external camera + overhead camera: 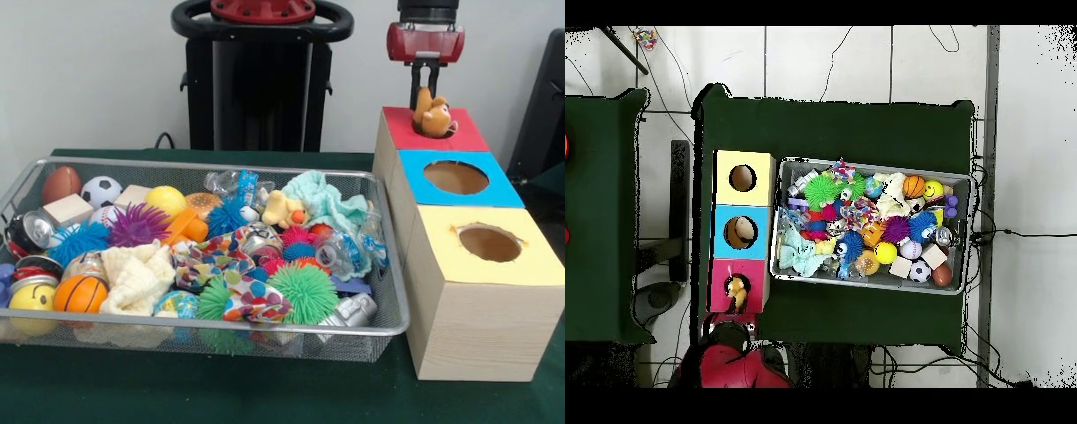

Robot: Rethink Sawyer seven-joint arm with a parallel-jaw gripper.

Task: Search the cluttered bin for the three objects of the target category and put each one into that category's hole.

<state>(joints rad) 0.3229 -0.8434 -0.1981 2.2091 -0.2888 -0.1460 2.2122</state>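
My gripper (425, 99) hangs over the red-topped box (468, 137) at the far right. It is shut on a brown teddy bear (433, 117), which rests in the mouth of that box's round hole and hides most of it. The overhead view shows the bear (737, 290) at the same hole. The silver wire-mesh bin (177, 334) fills the left of the table, full of toys. A yellow duck with an orange beak (282, 210) lies in it near the far rim, beside a teal cloth (322, 199). I cannot make out a tiger.
A blue-topped box (503, 194) and a yellow-topped box (534, 265), each with a round hole, stand in line in front of the red one. The bin also holds a basketball (79, 293), spiky pom balls (305, 291), cans, wooden blocks and cloths. The black pedestal (262, 88) stands behind.
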